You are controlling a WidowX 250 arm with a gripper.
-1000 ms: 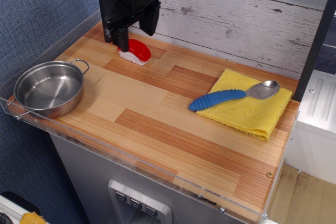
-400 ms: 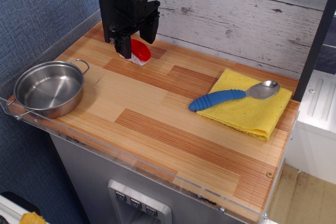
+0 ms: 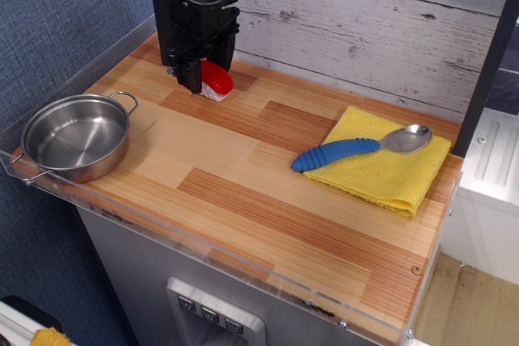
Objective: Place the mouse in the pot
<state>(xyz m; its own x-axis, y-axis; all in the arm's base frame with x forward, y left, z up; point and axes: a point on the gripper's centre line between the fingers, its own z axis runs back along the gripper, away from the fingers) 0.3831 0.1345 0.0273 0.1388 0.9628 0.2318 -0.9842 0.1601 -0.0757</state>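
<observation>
The mouse (image 3: 218,80) is a small red dome with a white base, resting on the wooden counter at the back left. My black gripper (image 3: 208,69) is lowered over it, with one finger on each side, closed in against it. The gripper hides most of the mouse; only its right part shows. The pot (image 3: 75,136), shiny steel with two wire loop handles, stands empty at the front left corner, well to the left of and nearer than the gripper.
A yellow cloth (image 3: 388,160) lies at the right with a blue-handled spoon (image 3: 357,148) on it. A white plank wall (image 3: 365,30) runs along the back. A clear plastic lip edges the counter (image 3: 243,192) at the front and left.
The gripper has come down around the mouse and its fingers have drawn together from wide open. The mouse has stayed in the same spot on the counter.
</observation>
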